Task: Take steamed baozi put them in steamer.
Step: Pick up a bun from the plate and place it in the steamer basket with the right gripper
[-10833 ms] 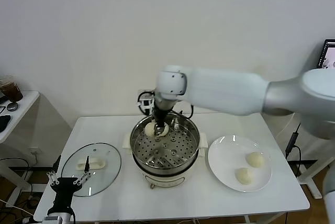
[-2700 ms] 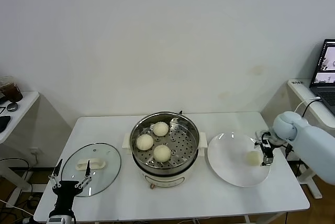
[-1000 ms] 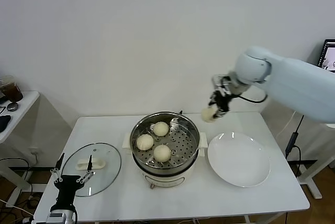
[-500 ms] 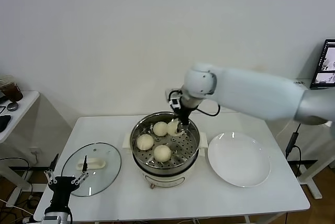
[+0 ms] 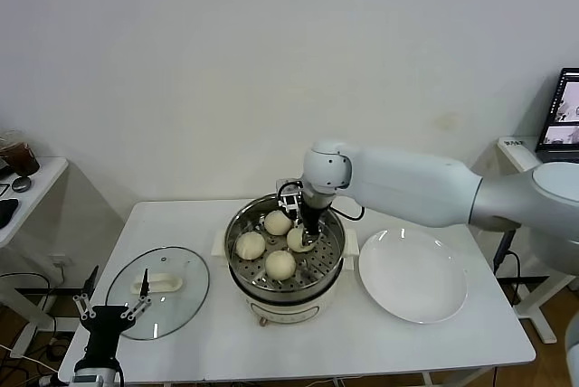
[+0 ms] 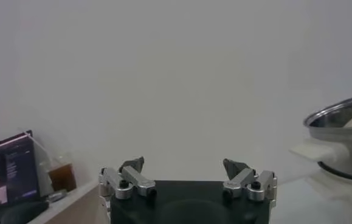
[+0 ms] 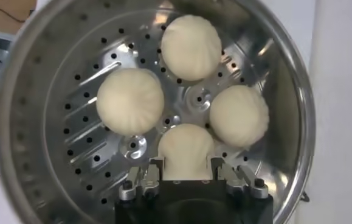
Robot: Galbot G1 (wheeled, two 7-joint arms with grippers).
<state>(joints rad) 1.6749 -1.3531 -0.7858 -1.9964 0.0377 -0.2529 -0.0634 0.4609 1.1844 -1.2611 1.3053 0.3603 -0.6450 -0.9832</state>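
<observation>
My left hand point(image 5: 109, 322) is idling with fingers spread wide at about eight o'clock, off the surface point(image 5: 199, 333) by the glass lid point(image 5: 157, 290). In the steamer point(image 5: 238, 260), three steamed baozi point(image 7: 130, 100) are sitting on the tray, and my right hand point(image 7: 186, 176) is gripping the fourth point(image 7: 186, 151) at three o'clock of the tray. If I am opening unevenly, it may be sticking to a finger, rolling against its neighbour, or lifting out with me toward the plate point(image 5: 413, 277).
</observation>
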